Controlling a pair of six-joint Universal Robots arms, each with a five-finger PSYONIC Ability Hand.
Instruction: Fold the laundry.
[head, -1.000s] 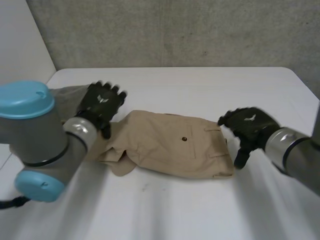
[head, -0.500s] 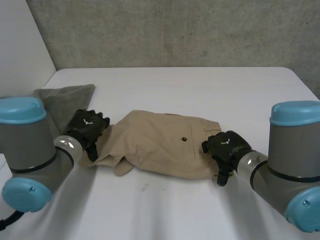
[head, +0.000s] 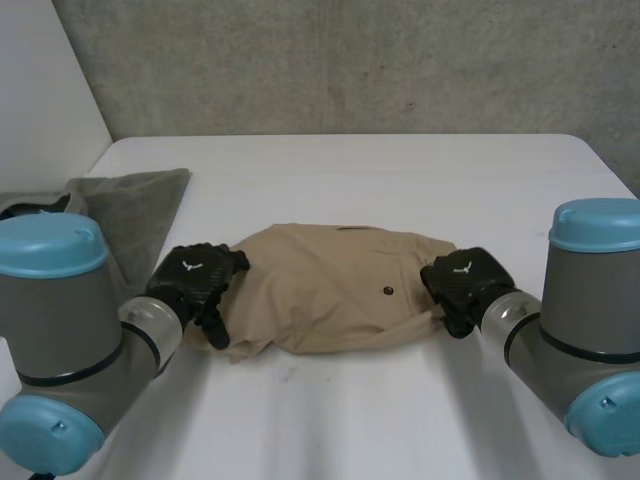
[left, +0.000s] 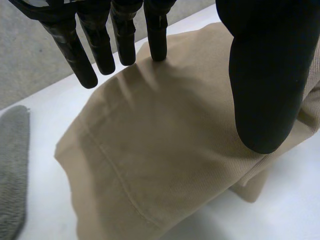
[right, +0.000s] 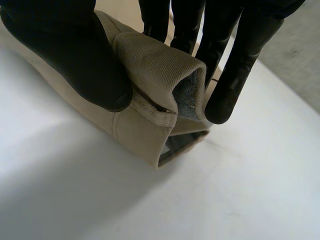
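Tan trousers (head: 330, 290) lie mid-counter (head: 380, 175), near a grey cloth (head: 135, 205). The left hand (head: 195, 280) pinches their one end between fingers and thumb; the right hand (head: 462, 282) pinches the folded waistband opposite.

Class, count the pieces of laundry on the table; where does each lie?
2. Tan trousers lie mid-table, left hand and right hand each pinching an end. A grey cloth lies by the table's left edge, partly behind the left arm.
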